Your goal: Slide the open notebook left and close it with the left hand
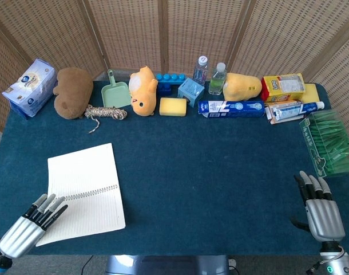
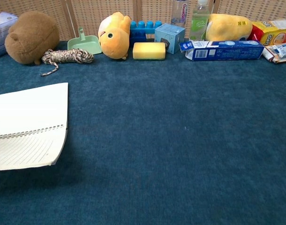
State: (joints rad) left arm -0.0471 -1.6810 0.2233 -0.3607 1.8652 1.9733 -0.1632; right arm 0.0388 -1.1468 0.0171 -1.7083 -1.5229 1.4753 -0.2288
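Note:
The open spiral notebook [image 1: 84,192] lies at the table's near left, its white pages also filling the left edge of the chest view [image 2: 28,126]. Its near lined page is tilted up off the cloth, with a shadow under it. My left hand [image 1: 24,230] is at the near-left corner of that page, fingers straight and slightly spread, their tips touching the page's left edge. It holds the page by that edge, lifting it. My right hand [image 1: 322,211] hovers at the near right with fingers straight, holding nothing. Neither hand shows in the chest view.
Along the far edge stand a tissue pack [image 1: 28,87], brown plush [image 1: 72,91], rope coil [image 1: 106,112], green dustpan [image 1: 115,91], orange plush [image 1: 142,90], yellow sponge [image 1: 173,106], bottles [image 1: 218,78] and boxes [image 1: 230,107]. A green rack [image 1: 329,142] sits at the right edge.

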